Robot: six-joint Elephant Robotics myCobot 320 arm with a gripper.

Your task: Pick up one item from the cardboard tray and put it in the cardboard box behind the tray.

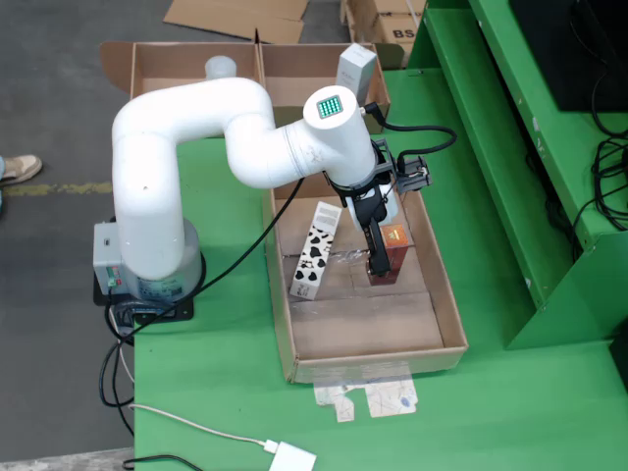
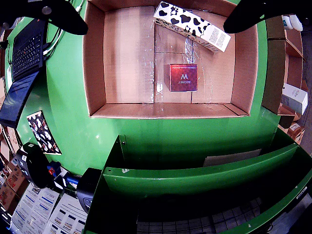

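The bench is a flat green surface. Lying directly on it in the fixed view: the open cardboard tray, a long shallow box near the middle; the cardboard box with two compartments at the far edge, just behind the tray; the arm's grey base at the left edge; a white cable ending in a white adapter at the near edge; and a scrap of printed card touching the tray's near wall.
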